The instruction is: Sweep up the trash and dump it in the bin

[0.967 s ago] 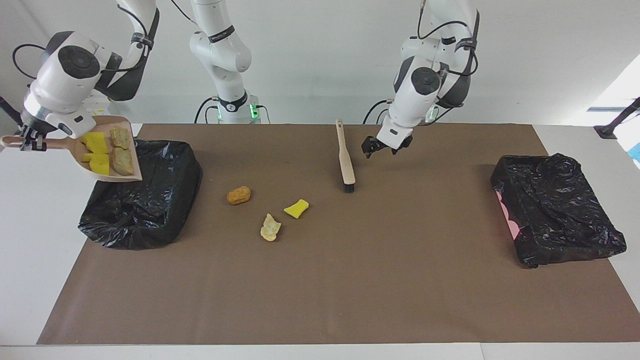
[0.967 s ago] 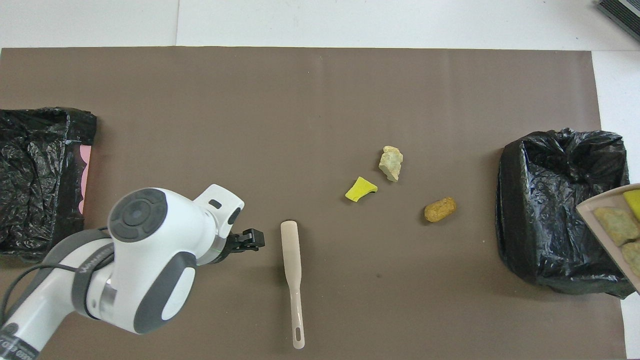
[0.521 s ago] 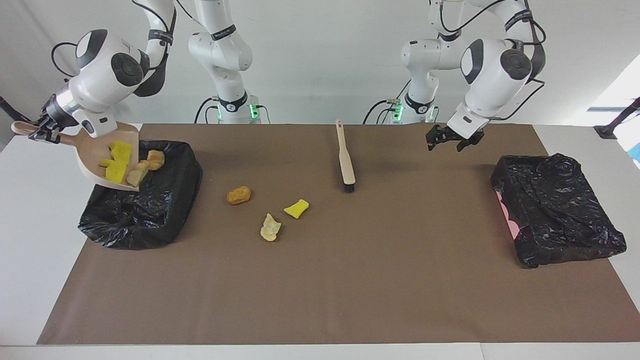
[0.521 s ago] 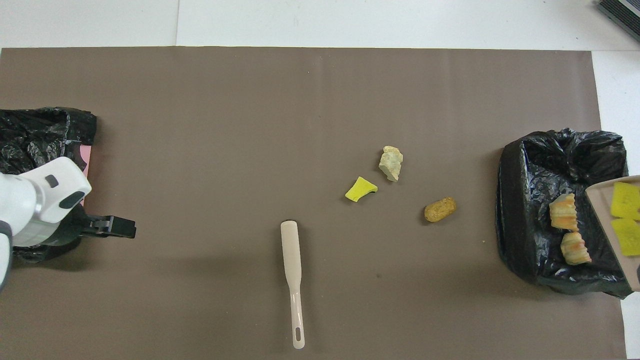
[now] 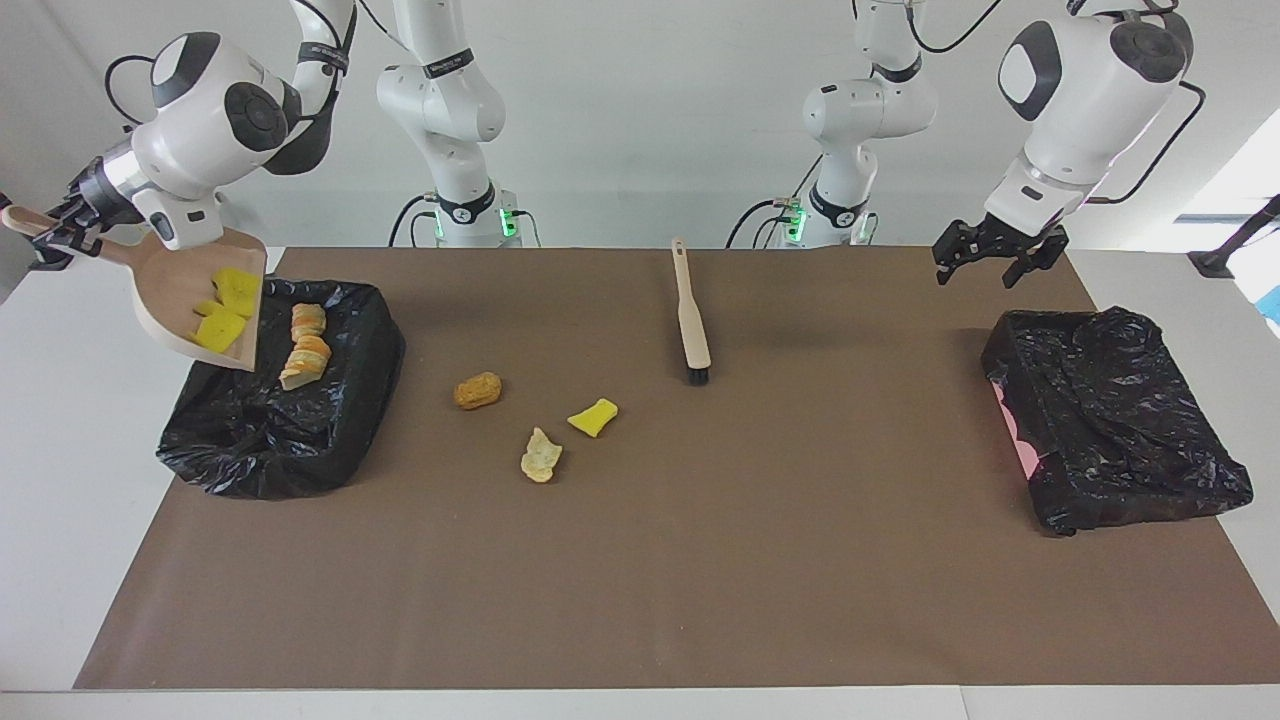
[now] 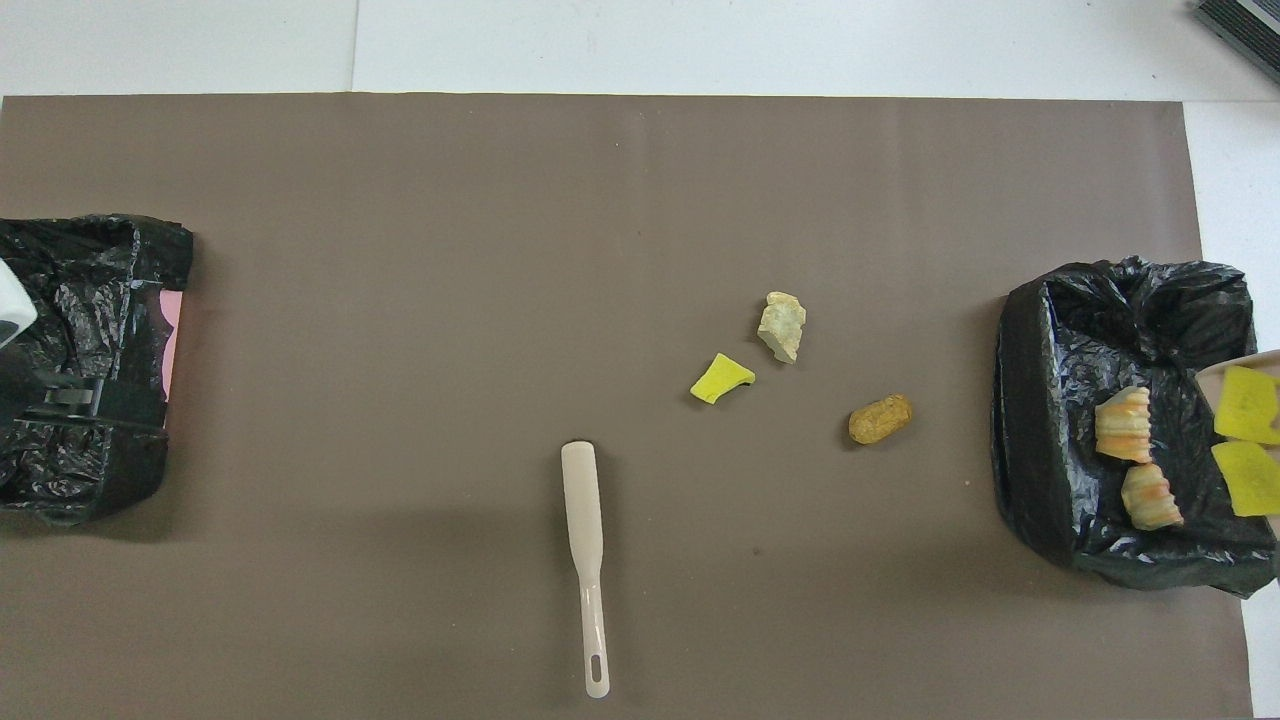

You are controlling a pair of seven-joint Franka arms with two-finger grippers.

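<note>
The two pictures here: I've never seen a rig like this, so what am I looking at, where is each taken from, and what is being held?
Two white robot arms work at a table under a brown mat. One picture faces the robots from across the table; the other looks steeply down from above their end.

The right hand is shut on the handle of a beige dustpan, tilted over a black-lined bin. Two yellow sponge chunks lie in the pan; two bread-like lumps lie in the bin.

The left hand is open, holds nothing, and hangs over the mat's edge by a second black-lined bin.

On the mat lie a brush, an orange-brown lump, a yellow scrap and a pale lump.
</note>
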